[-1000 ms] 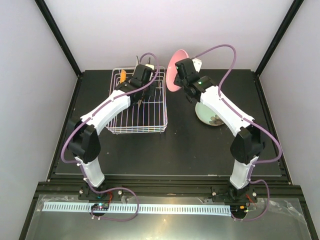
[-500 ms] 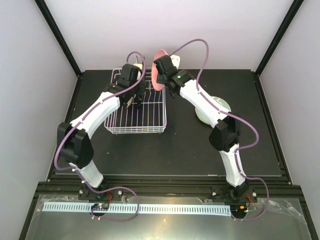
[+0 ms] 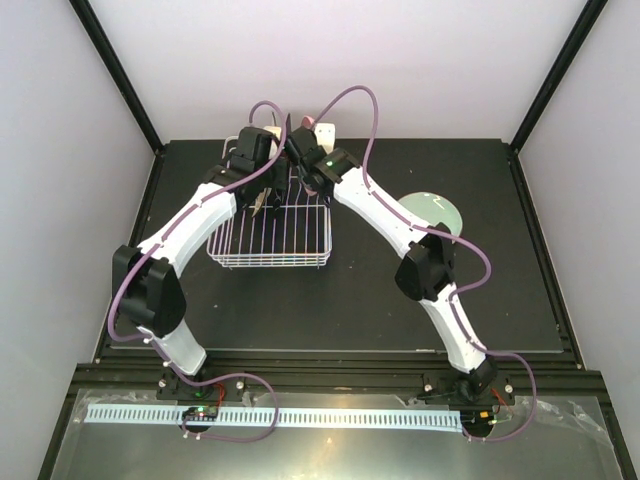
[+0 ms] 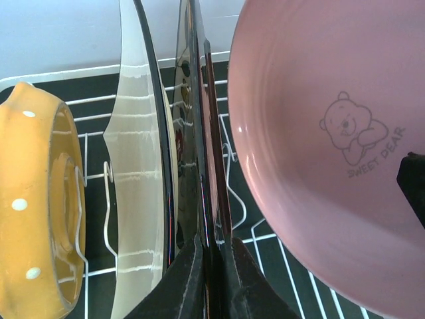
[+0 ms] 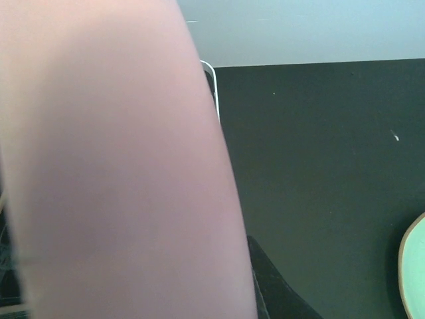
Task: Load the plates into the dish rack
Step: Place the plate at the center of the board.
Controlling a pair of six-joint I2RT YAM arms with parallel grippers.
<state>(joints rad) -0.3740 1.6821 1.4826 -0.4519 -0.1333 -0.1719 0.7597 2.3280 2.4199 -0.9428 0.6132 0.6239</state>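
Left arm and right arm reach forward, fingers clamped.

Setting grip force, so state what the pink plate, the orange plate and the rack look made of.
The pink plate looks like glazed ceramic: glossy highlights, printed bear. The orange plate likewise: shiny, white dots, thick foot ring. The dish rack seems white-coated metal wire: thin bent rods.

Bright, even light (pink plate blurred close-up).

Pink plate & orange plate: glossy glazed ceramic. Rack: white coated wire. Table: matt black.
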